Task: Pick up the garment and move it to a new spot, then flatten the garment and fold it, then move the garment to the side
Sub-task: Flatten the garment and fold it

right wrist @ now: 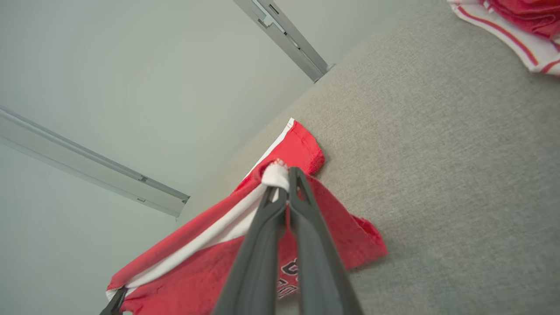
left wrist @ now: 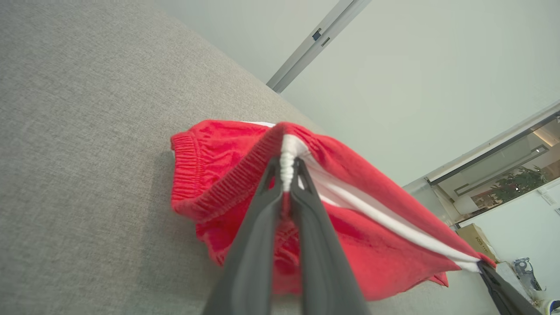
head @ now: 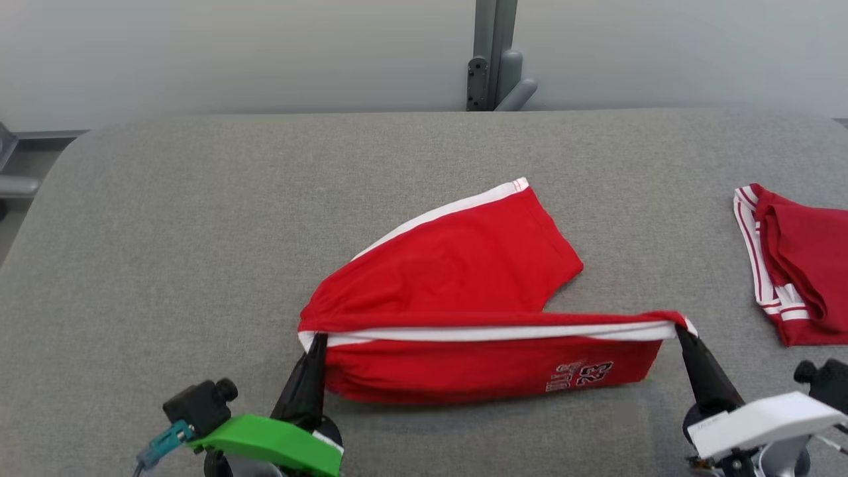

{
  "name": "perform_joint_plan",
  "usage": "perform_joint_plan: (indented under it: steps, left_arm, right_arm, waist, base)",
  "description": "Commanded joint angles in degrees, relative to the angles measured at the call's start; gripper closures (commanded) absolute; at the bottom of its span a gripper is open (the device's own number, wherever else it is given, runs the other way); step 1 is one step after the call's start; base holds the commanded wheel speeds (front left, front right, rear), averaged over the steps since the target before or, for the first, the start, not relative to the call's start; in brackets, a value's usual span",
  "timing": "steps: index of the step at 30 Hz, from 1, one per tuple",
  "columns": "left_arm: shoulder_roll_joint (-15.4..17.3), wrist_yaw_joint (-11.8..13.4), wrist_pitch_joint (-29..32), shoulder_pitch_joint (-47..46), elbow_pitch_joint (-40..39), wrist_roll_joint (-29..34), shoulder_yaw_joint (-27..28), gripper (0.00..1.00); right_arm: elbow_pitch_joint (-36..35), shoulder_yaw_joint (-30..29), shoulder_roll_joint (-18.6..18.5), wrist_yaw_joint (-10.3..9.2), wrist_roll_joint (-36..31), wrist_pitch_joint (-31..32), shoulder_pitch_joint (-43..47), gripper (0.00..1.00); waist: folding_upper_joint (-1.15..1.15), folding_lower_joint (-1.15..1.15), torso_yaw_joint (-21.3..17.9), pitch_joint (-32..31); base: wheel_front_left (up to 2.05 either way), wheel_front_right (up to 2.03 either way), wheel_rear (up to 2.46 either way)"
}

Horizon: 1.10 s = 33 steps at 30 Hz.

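Left gripper (head: 318, 343) and right gripper (head: 682, 334) each pinch one end of the white stripe on the red shorts (head: 457, 271), soft, light cloth sagging onto the middle of the table (head: 199, 232), likely best held by its corners.

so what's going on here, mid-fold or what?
Mid-fold, it looks like. The robot has the red shorts pinched at both ends of one white-striped side: the left pincer is shut on the waistband end, the right pincer on the leg-hem end. That edge is stretched between them and lifted, while the other leg lies flat on the grey fabric surface. A second red garment sits off to the robot's right, untouched.
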Motion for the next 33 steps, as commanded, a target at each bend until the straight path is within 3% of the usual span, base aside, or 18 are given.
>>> perform_joint_plan:
  steps: [1, 10, 18, 33]
  left_arm:
    - [-0.77, 0.15, -0.31, -3.66, 2.49, -0.14, 0.3, 1.0]
    - [-4.29, 2.94, -0.41, -18.5, 13.66, -2.07, 0.29, 1.0]
    - [-4.95, 3.72, -2.63, -29.8, 23.03, -3.19, -2.41, 1.0]
    - [-5.0, 5.12, -5.51, -37.84, 31.21, -10.88, -9.8, 1.0]
  right_arm:
    - [2.65, -1.07, 0.04, 0.01, -1.12, 0.34, -4.49, 1.0]
    - [14.63, -2.86, -1.54, 0.01, -7.21, 5.41, -25.01, 1.0]
    - [27.79, -1.91, -3.9, 0.01, -12.38, 8.48, -41.71, 1.0]
    - [50.7, 3.51, -4.59, 0.01, -17.09, 2.91, -57.73, 1.0]
  waist:
    - [0.0, 0.0, 1.57, 2.35]
    - [0.0, 0.0, 4.22, 9.92]
    - [0.0, 0.0, 6.32, 14.86]
    - [0.0, 0.0, 8.73, 17.41]
  base:
    - [0.0, 0.0, 0.0]
    - [0.0, 0.0, 0.0]
    - [0.0, 0.0, 0.0]
    - [0.0, 0.0, 0.0]
